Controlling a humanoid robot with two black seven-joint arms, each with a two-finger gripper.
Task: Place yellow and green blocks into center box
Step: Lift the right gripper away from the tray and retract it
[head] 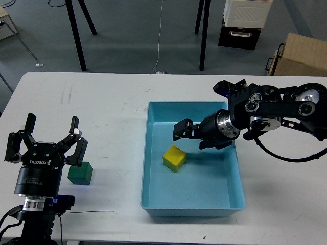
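— Black metal first: how does each pincer stand?

— The left pincer (51, 137) has its fingers spread wide, grasping nothing, poised above the white surface (102, 102) near its front-left corner. The right pincer (181, 130) reaches over the light-blue tray (225, 206); it looks parted and carries nothing, though it is seen nearly end-on.

— And the blocks?

— The yellow block (174, 157) lies inside the tray, left of its middle, just below the right pincer and apart from it. The green block (80, 173) sits on the surface outside the tray, just beside the left pincer's fingers, partly behind them.

— The surface itself?

— White, faintly scuffed near its far-left part, with a thin black cable (92, 212) along the front edge.

— And the room beyond?

— Grey floor (133, 41), black stand legs (76, 35), a white and black bin (244, 23), and a brown cardboard box (299, 56) at the far right.
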